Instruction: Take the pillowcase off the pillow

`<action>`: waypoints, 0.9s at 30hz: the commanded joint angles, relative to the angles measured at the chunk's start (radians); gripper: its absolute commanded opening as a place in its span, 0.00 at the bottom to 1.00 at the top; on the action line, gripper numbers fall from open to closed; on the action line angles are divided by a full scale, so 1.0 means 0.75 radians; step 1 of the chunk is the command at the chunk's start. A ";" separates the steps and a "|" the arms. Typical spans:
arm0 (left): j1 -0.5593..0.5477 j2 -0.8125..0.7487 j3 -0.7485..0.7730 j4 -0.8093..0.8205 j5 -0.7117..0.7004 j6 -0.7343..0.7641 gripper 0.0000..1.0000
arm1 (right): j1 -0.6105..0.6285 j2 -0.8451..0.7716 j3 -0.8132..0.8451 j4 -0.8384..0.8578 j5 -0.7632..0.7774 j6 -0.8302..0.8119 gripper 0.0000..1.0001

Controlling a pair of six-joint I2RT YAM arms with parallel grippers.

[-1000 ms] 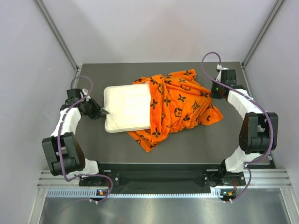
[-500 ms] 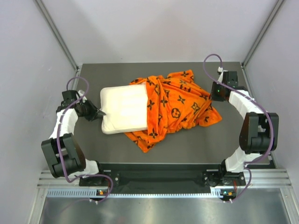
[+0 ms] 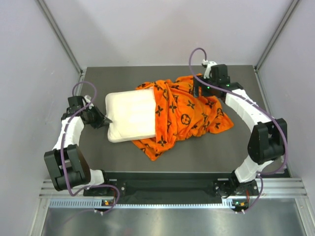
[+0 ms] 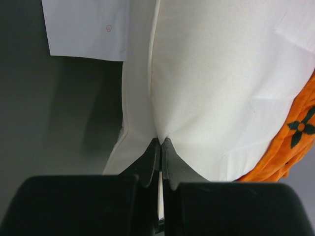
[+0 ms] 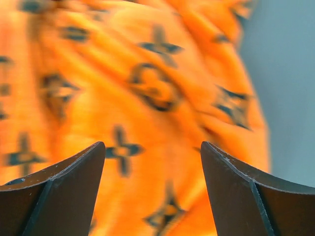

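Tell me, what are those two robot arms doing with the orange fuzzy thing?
They are taking a pillowcase off a pillow. The left gripper is shut on the cream pillow's edge. The right gripper is open over the orange pillowcase's far side. Much of the pillow is out; the rest is under the fabric.

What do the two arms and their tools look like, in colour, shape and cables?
Both have white links and bulky black joints: left arm, right arm. A purple cable loops along each. A small green light glows near the right wrist. The left tool has slim black fingers tapering to points; the right tool has dark, wedge-shaped fingers.
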State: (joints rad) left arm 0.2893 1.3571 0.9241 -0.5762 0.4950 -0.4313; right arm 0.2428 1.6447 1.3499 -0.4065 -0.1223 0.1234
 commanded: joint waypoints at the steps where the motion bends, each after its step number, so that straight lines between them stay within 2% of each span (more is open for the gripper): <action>1: -0.003 -0.067 -0.017 0.030 -0.014 0.017 0.00 | 0.101 0.034 0.094 0.033 -0.009 0.015 0.78; 7: -0.001 -0.097 -0.042 0.018 -0.012 0.023 0.00 | 0.222 0.188 0.104 0.023 0.048 0.020 0.78; 14: -0.003 -0.130 -0.060 -0.001 -0.016 0.035 0.00 | 0.239 0.253 0.019 0.006 0.091 0.034 0.77; 16: -0.001 -0.132 -0.068 -0.001 -0.016 0.037 0.00 | 0.239 0.245 -0.002 0.004 0.098 0.026 0.67; 17: -0.001 -0.128 -0.070 -0.001 -0.012 0.035 0.00 | 0.239 0.241 -0.008 0.004 0.102 0.028 0.53; 19: -0.001 -0.122 -0.075 0.005 -0.008 0.033 0.00 | 0.237 0.231 -0.014 0.004 0.118 0.024 0.38; 20: -0.001 -0.122 -0.077 0.007 -0.005 0.031 0.00 | 0.237 0.231 -0.016 0.000 0.126 0.024 0.22; 23: -0.001 -0.114 -0.070 0.012 -0.005 0.027 0.00 | 0.235 0.223 -0.008 -0.010 0.157 0.022 0.03; 27: -0.001 -0.114 -0.050 0.007 -0.022 0.031 0.00 | 0.224 0.204 0.004 -0.029 0.208 0.013 0.00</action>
State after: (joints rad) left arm 0.2855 1.2911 0.8726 -0.5766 0.4896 -0.4236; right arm 0.4145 1.8366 1.3609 -0.3878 -0.0296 0.1501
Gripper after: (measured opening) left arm 0.016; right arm 0.010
